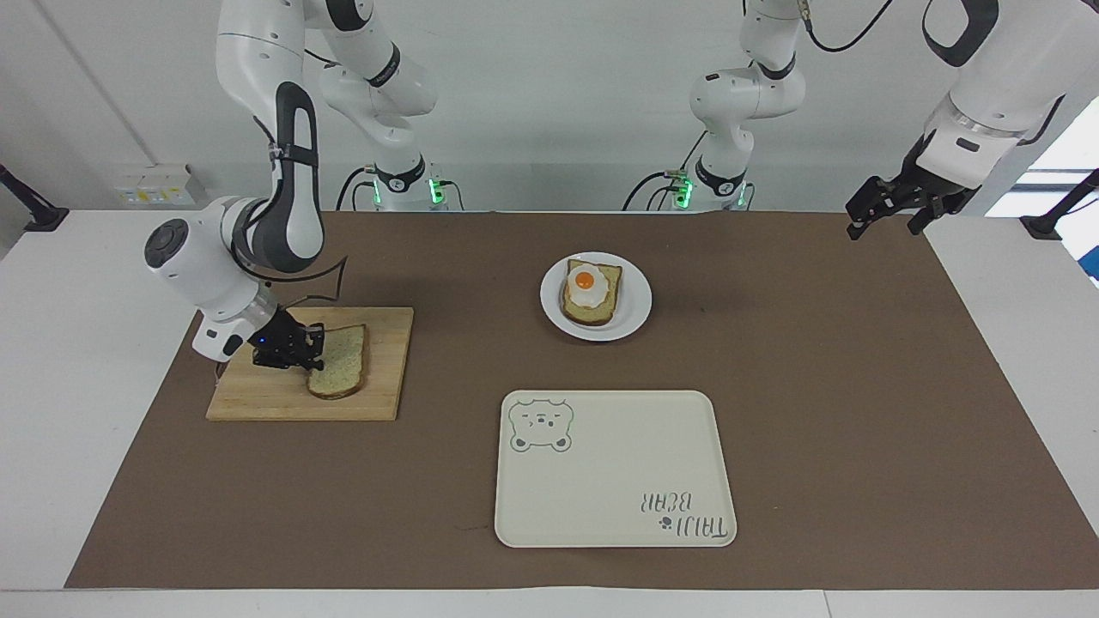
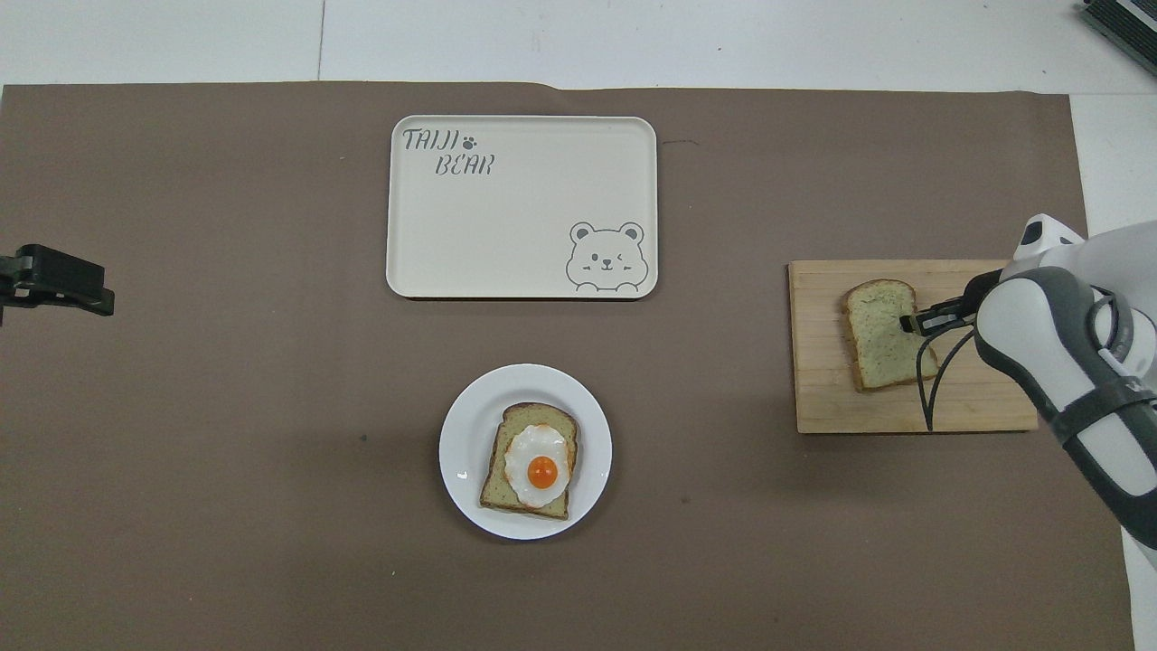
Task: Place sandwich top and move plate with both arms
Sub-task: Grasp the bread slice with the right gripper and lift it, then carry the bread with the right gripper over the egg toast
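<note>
The bare bread slice (image 1: pixel 340 371) lies on the wooden board (image 1: pixel 258 399) at the right arm's end of the table, its crust edge toward the right arm a little raised; the right gripper (image 1: pixel 302 354) is closed on that edge, pinching the slice; in the overhead view the arm's white body covers most of the gripper, so only its black tip (image 2: pixel 913 321) shows at the bread's side, and a black cable hangs over the board. The white plate (image 1: pixel 631 319) sits near the middle of the table, nearer to the robots than the cream tray (image 1: pixel 615 472), well apart from the board; on it lies a second slice with a fried egg (image 1: pixel 585 281) on top. The tray carries a bear drawing and lettering. The left gripper (image 1: pixel 884 209) hangs open in the air over the brown mat at the left arm's end, waiting; overhead, its body is cut off by the edge (image 2: pixel 56 282), so only part of it shows.
</note>
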